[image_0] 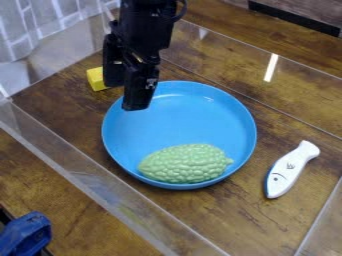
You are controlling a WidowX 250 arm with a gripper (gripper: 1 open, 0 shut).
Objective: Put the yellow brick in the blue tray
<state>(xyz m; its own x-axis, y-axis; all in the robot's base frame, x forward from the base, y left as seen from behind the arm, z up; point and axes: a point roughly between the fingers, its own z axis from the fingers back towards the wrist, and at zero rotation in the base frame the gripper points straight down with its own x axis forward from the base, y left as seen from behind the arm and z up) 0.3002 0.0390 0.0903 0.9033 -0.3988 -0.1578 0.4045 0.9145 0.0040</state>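
The yellow brick [96, 78] lies on the wooden table just left of the blue tray [227, 115], mostly hidden behind my gripper. My black gripper [127, 85] points down with its fingers apart and nothing between them. One finger [138, 92] hangs over the tray's left rim, the other finger [116, 70] right beside the brick. I cannot tell whether it touches the brick. A bumpy green lump [186, 164] rests inside the tray near its front.
A white fish-shaped toy [289, 168] lies on the table right of the tray. A clear plastic wall runs along the table's front and left edges. A blue object [23, 235] sits at the bottom left below the table.
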